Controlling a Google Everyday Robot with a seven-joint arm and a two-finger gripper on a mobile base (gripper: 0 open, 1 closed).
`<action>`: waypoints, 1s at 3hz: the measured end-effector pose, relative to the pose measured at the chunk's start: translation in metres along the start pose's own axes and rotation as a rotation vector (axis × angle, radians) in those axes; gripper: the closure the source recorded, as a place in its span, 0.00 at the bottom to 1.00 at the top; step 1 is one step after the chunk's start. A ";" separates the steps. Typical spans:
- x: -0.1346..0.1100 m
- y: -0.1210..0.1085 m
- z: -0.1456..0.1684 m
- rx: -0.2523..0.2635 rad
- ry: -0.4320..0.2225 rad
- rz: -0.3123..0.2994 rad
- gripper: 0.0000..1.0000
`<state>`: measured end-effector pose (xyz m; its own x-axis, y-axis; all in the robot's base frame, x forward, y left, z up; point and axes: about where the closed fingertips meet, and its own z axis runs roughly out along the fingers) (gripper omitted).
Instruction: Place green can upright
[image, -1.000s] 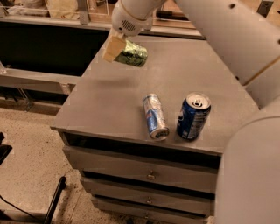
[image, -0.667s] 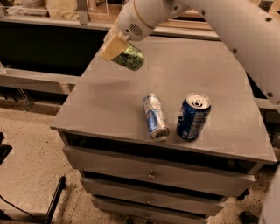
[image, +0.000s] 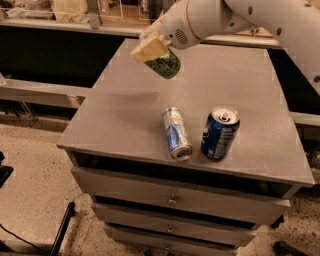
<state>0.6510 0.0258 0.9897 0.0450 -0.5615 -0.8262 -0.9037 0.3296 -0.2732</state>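
A: Where is the green can (image: 165, 65)?

B: In the air above the far left part of the table (image: 120, 117), clear of its top; the end effector (image: 154, 51) is clenched on one end of it, so the can hangs tilted rather than upright.

A: Why hold it that way?

B: Probably to carry it over bare table; it would need turning vertical before being set down.

A: And the other cans?

B: The blue can (image: 220, 132) stands upright near the front edge; the slim silver can (image: 176, 132) lies on its side just beside it; whether either holds drink cannot be told; the drawers (image: 175, 200) below show nothing of their contents.
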 end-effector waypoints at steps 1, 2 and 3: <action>-0.001 0.002 0.002 -0.007 0.002 -0.002 1.00; -0.006 -0.018 -0.004 0.017 -0.038 0.037 1.00; -0.008 -0.046 -0.007 0.040 -0.148 0.129 1.00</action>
<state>0.6888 0.0100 1.0125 -0.0052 -0.3963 -0.9181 -0.8884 0.4233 -0.1777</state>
